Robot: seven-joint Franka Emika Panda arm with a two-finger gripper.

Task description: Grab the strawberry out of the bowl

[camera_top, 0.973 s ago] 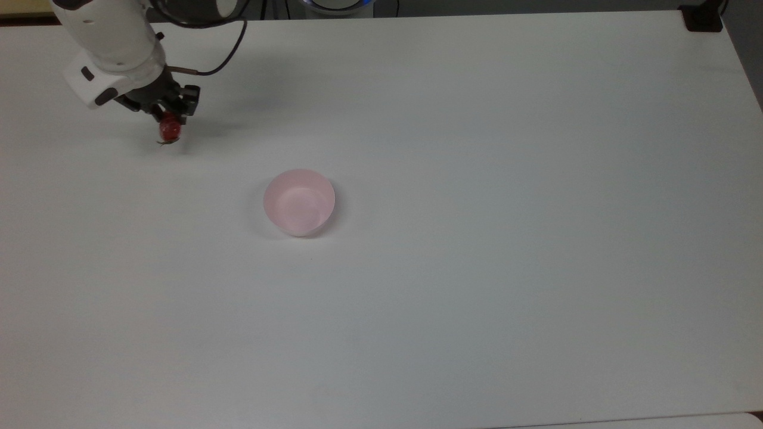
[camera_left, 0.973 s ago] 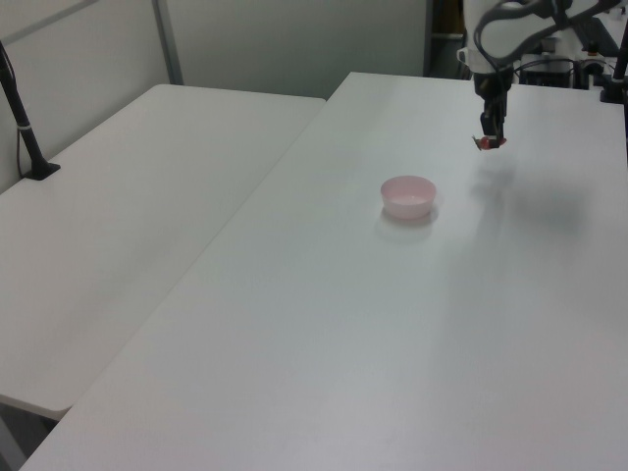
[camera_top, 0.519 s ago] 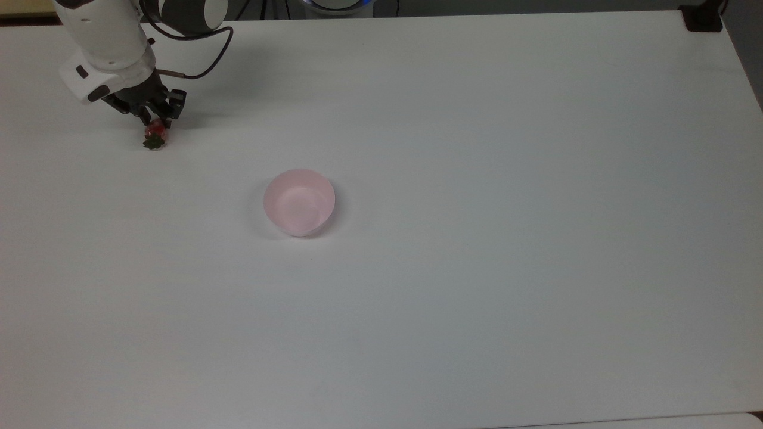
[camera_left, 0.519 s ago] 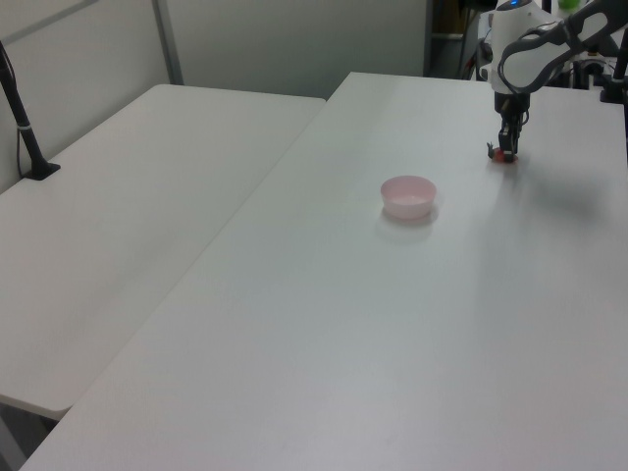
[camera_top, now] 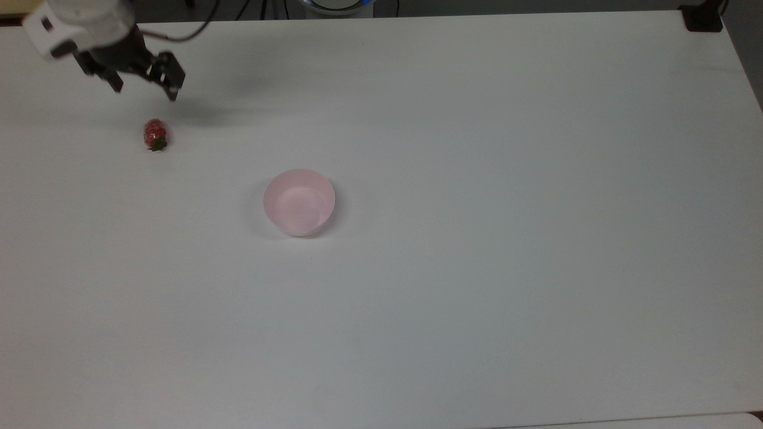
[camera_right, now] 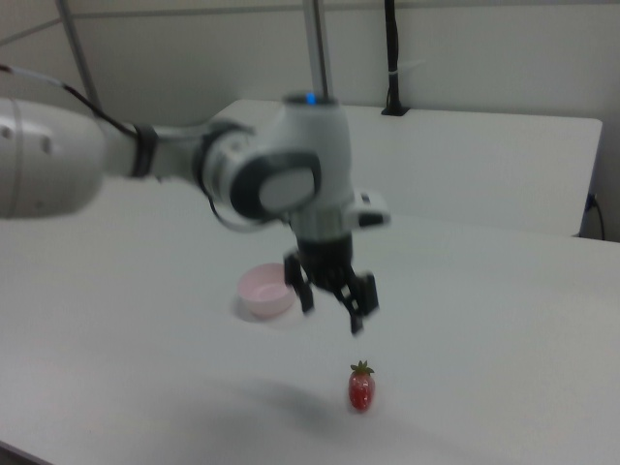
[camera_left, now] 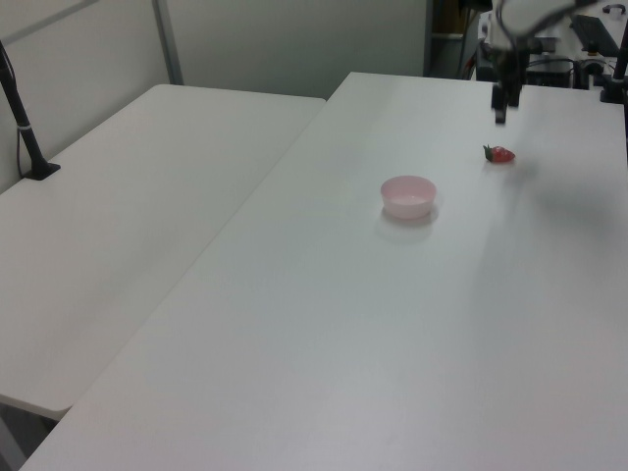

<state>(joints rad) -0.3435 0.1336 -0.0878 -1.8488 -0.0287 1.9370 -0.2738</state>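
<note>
The red strawberry lies on the white table near the top view's upper left, with its green stem end pointing toward the table's near side. It also appears in the left view and the right view. My gripper hangs open above and just behind it, clear of the fruit and holding nothing. The pale pink bowl stands empty near the table's middle, well apart from the strawberry.
A second white table adjoins on the left view's left, with a black post clamped at its edge. A black clamp sits at the top view's upper right corner.
The gripper lowered the strawberry to the table, opened and let it go, then rose and drew back. The strawberry now lies alone on the table.
</note>
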